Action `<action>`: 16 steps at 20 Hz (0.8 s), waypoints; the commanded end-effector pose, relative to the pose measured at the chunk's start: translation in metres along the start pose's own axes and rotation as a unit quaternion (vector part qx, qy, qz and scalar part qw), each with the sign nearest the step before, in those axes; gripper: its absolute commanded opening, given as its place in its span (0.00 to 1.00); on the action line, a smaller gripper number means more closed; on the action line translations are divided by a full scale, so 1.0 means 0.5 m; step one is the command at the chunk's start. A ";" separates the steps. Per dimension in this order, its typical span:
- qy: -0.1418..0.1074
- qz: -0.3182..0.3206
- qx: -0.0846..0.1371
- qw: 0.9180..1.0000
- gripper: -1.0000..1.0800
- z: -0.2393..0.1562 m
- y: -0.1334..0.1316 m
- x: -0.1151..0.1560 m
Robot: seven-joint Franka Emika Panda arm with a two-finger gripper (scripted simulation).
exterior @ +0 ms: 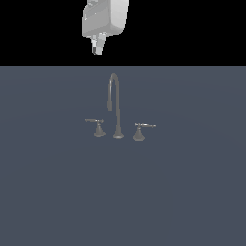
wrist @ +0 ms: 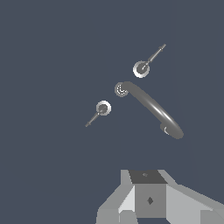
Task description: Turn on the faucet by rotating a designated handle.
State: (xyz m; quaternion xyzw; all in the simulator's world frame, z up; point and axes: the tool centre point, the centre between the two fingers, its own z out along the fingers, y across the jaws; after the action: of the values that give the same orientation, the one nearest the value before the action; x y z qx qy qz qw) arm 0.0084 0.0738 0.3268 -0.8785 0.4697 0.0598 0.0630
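The faucet [exterior: 118, 129] stands mid-scene on the dark floor, with a tall gooseneck spout [exterior: 113, 84] and two lever handles. The handle [exterior: 96, 126], the smaller-looking lever, is on the exterior view's left. Its twin [exterior: 141, 129] is on the exterior view's right. In the wrist view the handle [wrist: 99, 112], the spout [wrist: 153, 107] and the twin [wrist: 146, 62] are seen from above. My gripper [exterior: 98, 47] hangs high above and behind the faucet, well clear of it. Its fingers [wrist: 114, 209] stand apart and hold nothing.
A flat dark grey-blue floor [exterior: 57, 192] runs all around the faucet. No other object shows.
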 end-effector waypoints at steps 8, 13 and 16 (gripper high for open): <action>0.013 0.128 -0.004 0.992 0.00 0.148 -0.095 0.042; 0.026 0.193 -0.005 0.981 0.00 0.233 -0.135 0.061; 0.035 0.230 -0.006 0.973 0.00 0.285 -0.156 0.071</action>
State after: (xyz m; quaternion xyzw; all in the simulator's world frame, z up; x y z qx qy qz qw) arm 0.0811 0.1083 0.1982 -0.7617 0.6454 0.0478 0.0296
